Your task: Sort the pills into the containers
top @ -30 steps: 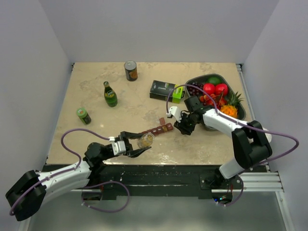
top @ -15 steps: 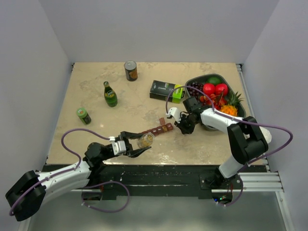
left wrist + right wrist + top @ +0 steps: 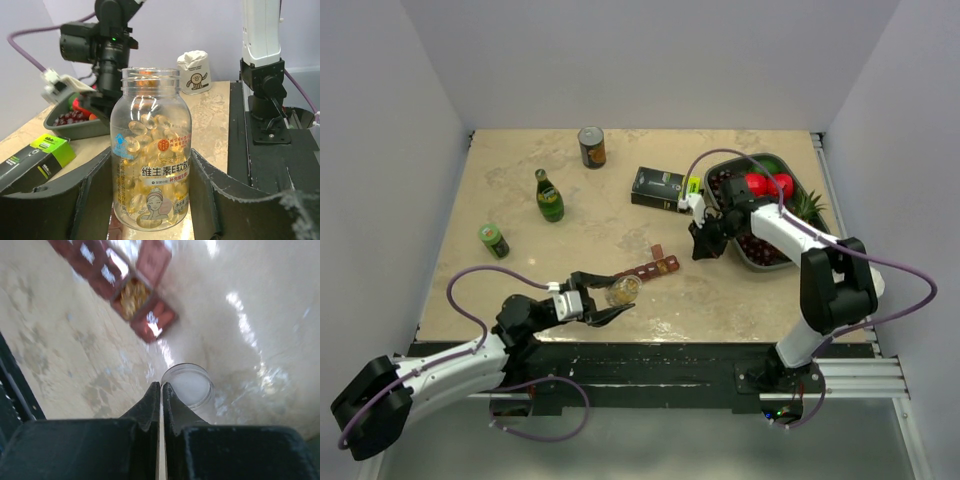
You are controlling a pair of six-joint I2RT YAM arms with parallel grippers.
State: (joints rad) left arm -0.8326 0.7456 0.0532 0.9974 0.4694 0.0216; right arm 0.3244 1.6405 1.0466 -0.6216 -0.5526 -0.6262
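Note:
The dark red compartment strip (image 3: 650, 268) lies on the table at mid-front. In the right wrist view the strip (image 3: 127, 287) has one lid flipped open and yellow pills in that compartment. My left gripper (image 3: 618, 295) is shut on a clear, uncapped pill bottle (image 3: 150, 150) full of yellow softgels, held just left of the strip; the left gripper (image 3: 149, 192) grips the bottle's sides. My right gripper (image 3: 700, 248) is raised to the right of the strip. The right gripper (image 3: 161, 384) is shut, pinching the rim of the clear bottle cap (image 3: 190, 386).
A black-and-green box (image 3: 665, 188) and a grey fruit tray (image 3: 725, 165) sit behind the right gripper. A green glass bottle (image 3: 549, 196), a can (image 3: 591, 146) and a small green can (image 3: 493, 240) stand at the left and back.
My right gripper has moved up and back from the strip's right end toward the fruit tray. The left arm and bottle have not moved.

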